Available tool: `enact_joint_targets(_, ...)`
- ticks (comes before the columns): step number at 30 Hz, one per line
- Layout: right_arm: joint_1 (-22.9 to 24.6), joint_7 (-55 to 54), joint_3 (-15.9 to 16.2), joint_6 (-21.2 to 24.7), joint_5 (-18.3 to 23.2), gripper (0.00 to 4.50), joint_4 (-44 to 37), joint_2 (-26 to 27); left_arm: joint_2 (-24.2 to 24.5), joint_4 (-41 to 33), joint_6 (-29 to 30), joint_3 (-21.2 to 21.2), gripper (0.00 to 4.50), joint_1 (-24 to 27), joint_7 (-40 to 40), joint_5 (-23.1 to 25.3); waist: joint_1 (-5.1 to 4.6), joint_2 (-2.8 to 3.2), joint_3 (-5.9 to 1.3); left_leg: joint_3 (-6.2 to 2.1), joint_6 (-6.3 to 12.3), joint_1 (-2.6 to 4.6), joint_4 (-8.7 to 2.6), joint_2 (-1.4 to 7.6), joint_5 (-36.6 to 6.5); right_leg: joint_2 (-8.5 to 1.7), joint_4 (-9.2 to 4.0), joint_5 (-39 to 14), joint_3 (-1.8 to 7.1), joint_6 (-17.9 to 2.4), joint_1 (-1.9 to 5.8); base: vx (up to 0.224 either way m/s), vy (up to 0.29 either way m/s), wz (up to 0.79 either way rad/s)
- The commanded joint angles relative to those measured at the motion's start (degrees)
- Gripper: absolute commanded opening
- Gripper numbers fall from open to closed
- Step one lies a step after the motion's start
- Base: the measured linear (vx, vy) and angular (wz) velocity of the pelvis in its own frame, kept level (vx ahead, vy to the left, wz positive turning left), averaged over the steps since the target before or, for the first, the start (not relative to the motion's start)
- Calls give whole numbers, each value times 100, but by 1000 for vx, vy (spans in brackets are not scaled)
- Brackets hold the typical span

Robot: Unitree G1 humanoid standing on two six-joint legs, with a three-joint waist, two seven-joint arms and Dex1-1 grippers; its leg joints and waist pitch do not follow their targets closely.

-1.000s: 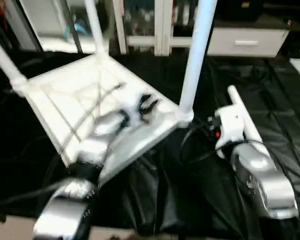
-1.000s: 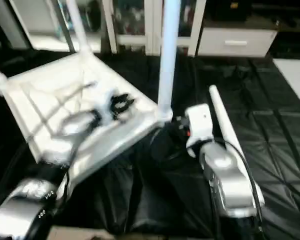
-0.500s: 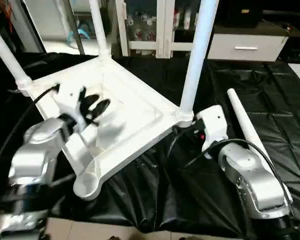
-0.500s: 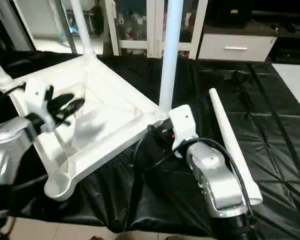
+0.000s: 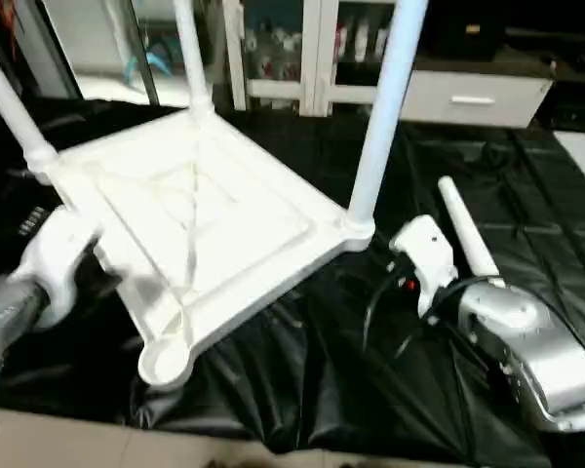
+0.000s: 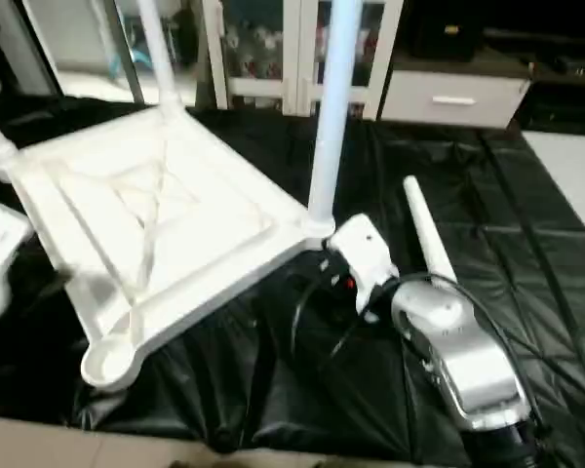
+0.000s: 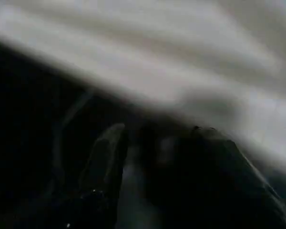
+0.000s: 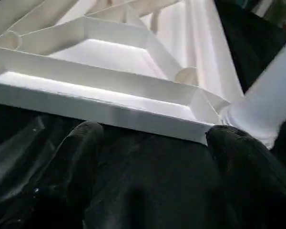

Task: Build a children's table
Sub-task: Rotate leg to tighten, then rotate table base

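Lab or showroom: glass-door cabinets (image 5: 302,49), black floor sheet (image 5: 526,214)

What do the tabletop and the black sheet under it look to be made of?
The tabletop looks like moulded white plastic, smooth and slightly glossy: thin raised ribs cross its underside and a round socket is formed into its near corner. The black sheet looks like thin plastic film: it creases sharply and shines along the folds.

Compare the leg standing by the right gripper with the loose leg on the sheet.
The standing leg is upright, seated in the tabletop's corner socket; the loose leg lies flat on the black sheet, attached to nothing, beyond the right arm. Both are white tapered tubes.
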Motion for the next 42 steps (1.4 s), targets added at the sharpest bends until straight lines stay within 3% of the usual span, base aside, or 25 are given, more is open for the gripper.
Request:
enact_joint_targets(1,-88,101,-70,-77,39,377,113,-88,192,-266,253,98,245,104,-149,-8,11,52,-282,-167,-82,109,-532,276,-1633,-248,-381,-1872,262,-967,188,0,0,0)
enact_joint_targets(3,-133,239,-101,-162,58,377,234,-185,550,-694,712,-70,245,448,-435,-284,23,5,-285,-165,-117,122,-537,284,-1665,-251,-368,-1814,260,-978,186,0,0,0)
enact_joint_targets(6,-169,283,-78,-257,28,377,336,-216,487,-885,878,-276,245,523,-517,-484,49,14,-276,-156,-171,140,-541,273,-1728,-242,-374,-1653,261,-1042,174,0,0,0)
enact_joint_targets(11,-189,208,-143,-239,62,377,268,-132,-166,-660,781,-1027,245,132,-402,-384,88,15,-296,-148,-154,141,-522,262,-1599,-244,-378,-1552,279,-1025,196,0,0,0)
enact_joint_targets(14,-176,175,-158,-238,56,377,244,-128,-419,-425,634,-1221,245,-73,-353,-350,98,6,-314,-145,-136,113,-504,239,-1461,-233,-365,-1435,278,-1022,232,0,0,0)
enact_joint_targets(15,-172,133,-173,-258,50,377,260,-115,-627,-174,458,-1343,245,-259,-260,-300,101,-9,-316,-149,-113,106,-499,238,-1451,-241,-364,-1476,277,-1017,241,0,0,0)
enact_joint_targets(18,-164,-45,-242,-300,28,377,291,-36,-1261,911,-234,-1656,245,-1000,185,30,147,-8,-300,-125,-144,208,-473,223,-1815,-235,-460,-2073,285,-888,157,0,0,0)
enact_joint_targets(19,-163,-52,-246,-299,29,377,287,-31,-1292,987,-284,-1675,245,-1049,214,55,125,-5,-279,-152,-164,164,-498,221,-1906,-235,-486,-2327,273,-802,187,0,0,0)
enact_joint_targets(20,-161,-62,-253,-294,33,377,275,-21,-1352,1138,-374,-1711,245,-1147,269,98,136,21,-284,-158,-189,186,-495,223,-1980,-238,-502,-2433,270,-741,176,0,0,0)
enact_joint_targets(21,-129,-116,-261,-268,26,377,227,12,-1537,1608,-700,-1796,245,-1451,400,227,123,-7,-290,-174,-218,191,-499,226,-2067,-250,-513,-2575,263,-667,182,0,0,0)
enact_joint_targets(22,-108,-146,-259,-267,7,377,206,23,-1616,1810,-819,-1826,245,-1591,461,278,111,19,-283,-185,-214,171,-506,217,-2071,-244,-525,-2636,256,-626,192,0,0,0)
enact_joint_targets(23,-73,-186,-260,-261,-12,377,176,40,-1711,2062,-975,-1879,245,-1777,520,346,122,4,-289,-167,-207,225,-483,200,-2161,-224,-571,-2810,247,-520,140,0,0,0)
enact_joint_targets(24,-57,-202,-261,-259,-18,377,163,47,-1746,2157,-1033,-1905,245,-1852,535,372,127,4,-301,-189,-212,219,-489,214,-2151,-244,-563,-2800,245,-511,159,0,0,0)
enact_joint_targets(25,-27,-215,-264,-245,-16,377,135,48,-1841,2281,-1078,-1937,245,-1982,525,360,116,48,-307,-225,-218,137,-518,227,-2015,-268,-519,-2639,241,-544,229,0,0,0)
enact_joint_targets(26,0,-227,-270,-228,-8,377,108,50,-1924,2366,-1112,-1990,245,-2087,483,350,93,26,-300,-223,-211,104,-530,229,-1975,-263,-534,-2610,236,-524,245,0,0,0)
enact_joint_targets(27,17,-239,-274,-217,-4,377,90,53,-1998,2491,-1181,-2023,245,-2180,451,363,111,24,-320,-213,-215,157,-506,227,-1988,-265,-534,-2571,232,-545,207,0,0,0)
enact_joint_targets(29,38,-270,-286,-197,-6,377,65,58,-2126,2605,-1233,-2100,245,-2292,403,372,88,28,-320,-222,-184,107,-517,228,-1914,-273,-518,-2445,236,-621,245,0,0,0)
enact_joint_targets(31,37,-406,-359,-152,-15,377,58,93,-2452,2982,-1457,-2321,245,-2519,334,441,95,51,-338,-196,-157,116,-495,231,-1725,-266,-490,-2075,253,-763,234,0,0,0)
enact_joint_targets(32,31,-424,-369,-148,-20,377,64,99,-2487,3033,-1498,-2341,245,-2539,345,459,99,35,-339,-185,-138,119,-490,233,-1680,-268,-501,-1990,257,-796,234,0,0,0)
enact_joint_targets(35,-87,-712,-520,-93,-95,377,220,213,-2924,3583,-1945,-2452,245,-2737,495,549,139,16,-378,-163,-46,107,-451,237,-1311,-274,-423,-1407,273,-1018,266,0,0,0)
enact_joint_targets(36,-126,-811,-567,-75,-117,377,274,259,-3043,3711,-2055,-2449,245,-2783,560,550,139,20,-404,-167,41,48,-432,233,-938,-273,-359,-943,261,-1128,316,0,0,0)
enact_joint_targets(38,-171,-965,-631,-48,-148,377,318,334,-3149,3823,-2209,-2460,245,-2828,642,578,136,24,-422,-160,109,44,-412,234,-731,-266,-313,-601,257,-1244,331,0,0,0)
enact_joint_targets(39,-245,-1328,-751,33,-244,377,341,477,-3228,3880,-2352,-2479,245,-2871,747,628,129,48,-416,-164,122,38,-415,230,-685,-260,-309,-532,256,-1268,335,0,0,0)
enact_joint_targets(41,-274,-1485,-804,97,-291,377,288,511,-3138,3630,-2253,-2522,245,-2790,641,614,110,38,-425,-158,127,47,-414,231,-725,-264,-304,-509,247,-1314,349,0,0,0)
enact_joint_targets(42,-280,-1528,-835,172,-271,377,239,510,-3082,3470,-2190,-2519,245,-2724,572,609,111,69,-409,-155,107,63,-425,246,-786,-272,-314,-577,254,-1319,341,0,0,0)
